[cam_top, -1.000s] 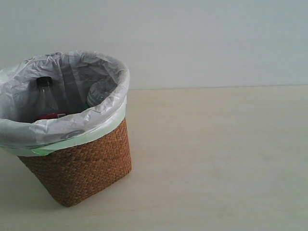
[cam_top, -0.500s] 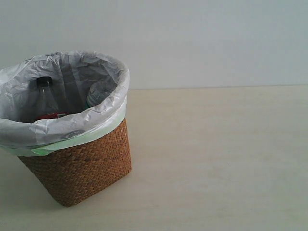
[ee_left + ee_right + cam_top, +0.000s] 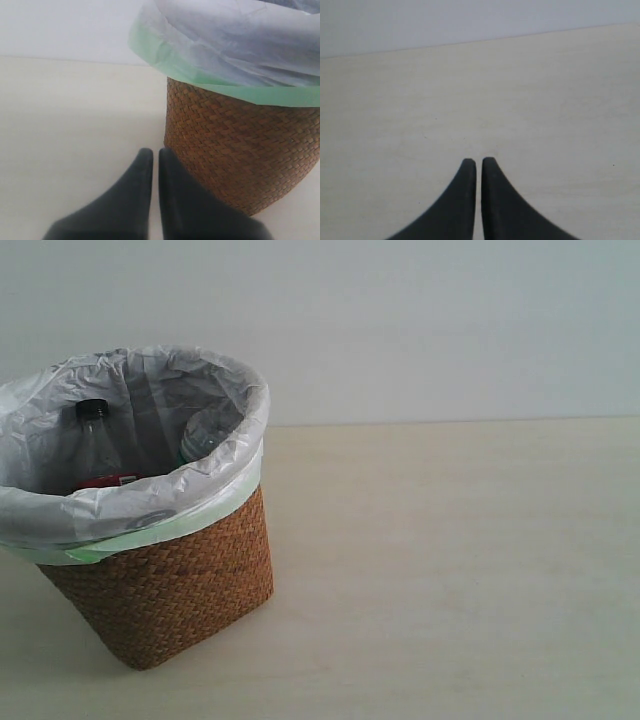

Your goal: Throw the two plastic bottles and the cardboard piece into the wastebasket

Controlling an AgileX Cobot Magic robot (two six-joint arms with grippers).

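Resting closed on nothing, a hairline gap between them, the left fingers hang well above the table, back from the wastebasket; the right fingers, equally empty, point across the table; both bottles lean inside the liner, black-capped one left, green one right, apparently discarded; the cardboard is unseen, perhaps beneath them.

No writing can be read anywhere; the red label on the black-capped bottle shows no legible lettering.
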